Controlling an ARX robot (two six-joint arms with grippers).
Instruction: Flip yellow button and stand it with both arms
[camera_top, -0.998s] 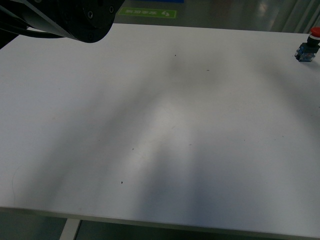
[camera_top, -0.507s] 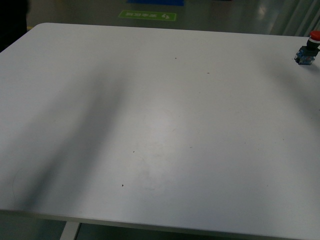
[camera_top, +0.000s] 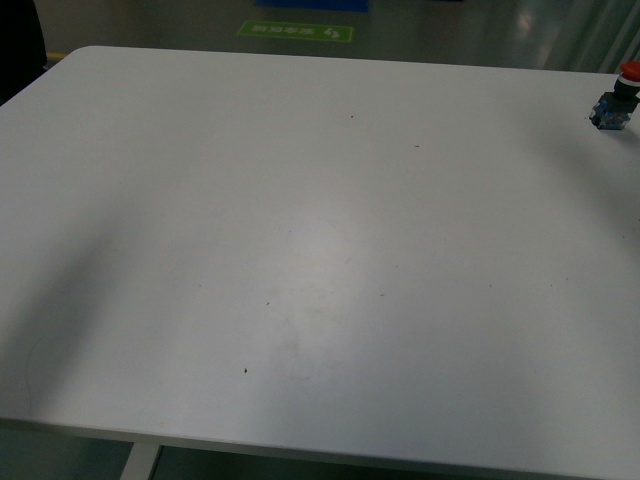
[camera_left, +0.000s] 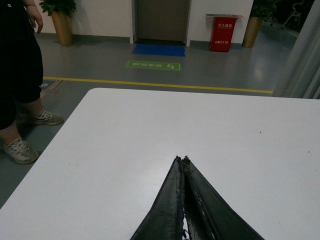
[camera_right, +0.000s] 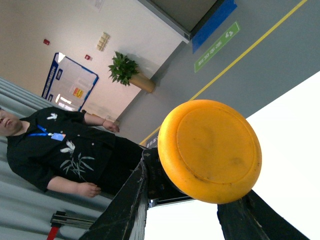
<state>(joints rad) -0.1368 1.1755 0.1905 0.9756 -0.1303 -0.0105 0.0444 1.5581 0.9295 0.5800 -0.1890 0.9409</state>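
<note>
Broad white flat-topped counter (camera_top: 320, 250), a few dark specks on it; front view shows no arm above it. Person in a black patterned shirt with a blue lanyard (camera_right: 60, 145) stands on the grey floor beyond the counter's edge. Thin dark left claw (camera_left: 183, 159) hangs over the counter, its two fingers pressed together to a point with nothing between them. Dark right claw (camera_right: 195, 195) is clamped from both sides on the small push button with a round yellow-orange cap (camera_right: 210, 150), one finger (camera_right: 130, 200) against the black collar and the other partly hidden behind the cap. The button is held up off the counter with its cap facing the wrist camera; its contact body is hidden, so its tilt cannot be judged. Small red-capped switch with a black-and-blue body (camera_top: 612, 100) sits at the counter's far right edge, well apart from everything else.
</note>
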